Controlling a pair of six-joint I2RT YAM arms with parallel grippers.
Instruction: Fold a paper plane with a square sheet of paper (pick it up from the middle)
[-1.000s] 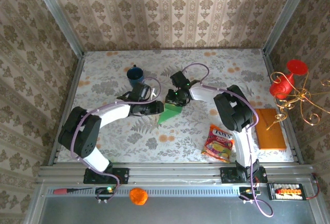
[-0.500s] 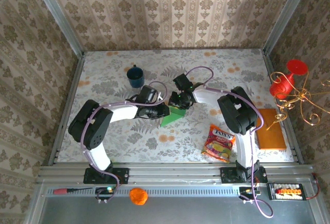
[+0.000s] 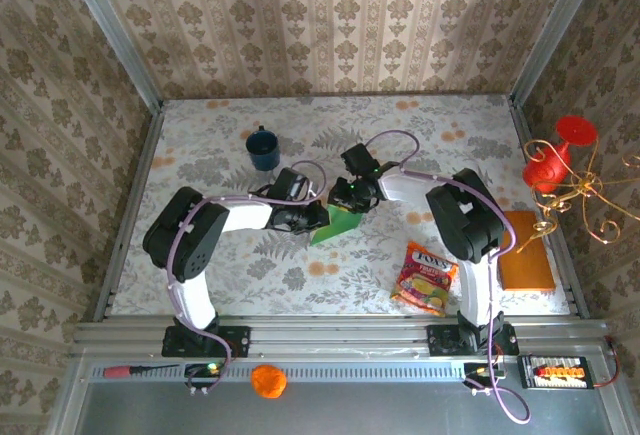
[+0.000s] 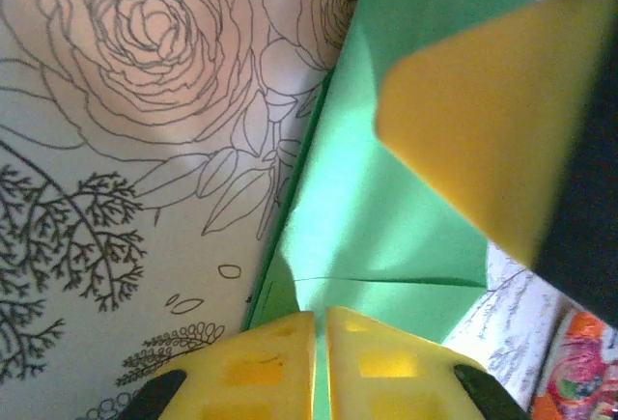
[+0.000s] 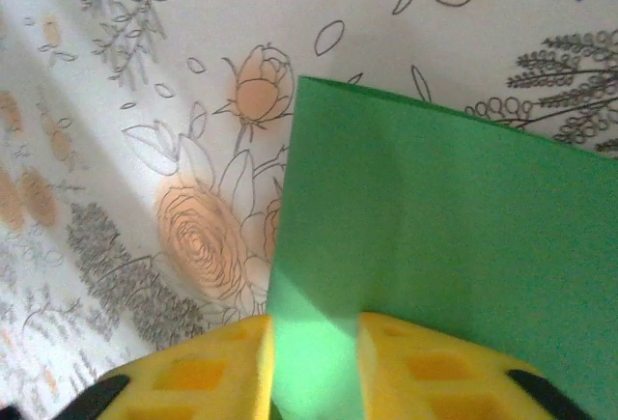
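The square sheet of paper [image 3: 335,223] lies folded at 10 o'clock from the snack packet [image 3: 425,280]. The left gripper [image 4: 320,316] pinches its edge; the right gripper [image 5: 314,328] straddles it, jaws parted.

paper sheet [image 3: 333,225]: centre | mug [image 3: 263,149]: behind-left of it | snack packet [image 3: 425,278]: front-right | board [image 3: 524,250]: right of snack packet

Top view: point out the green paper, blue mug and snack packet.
green paper [image 3: 332,226], top view, on its exposed lower flap.
blue mug [image 3: 263,149], top view, on its open top.
snack packet [image 3: 425,277], top view, middle of its printed face.
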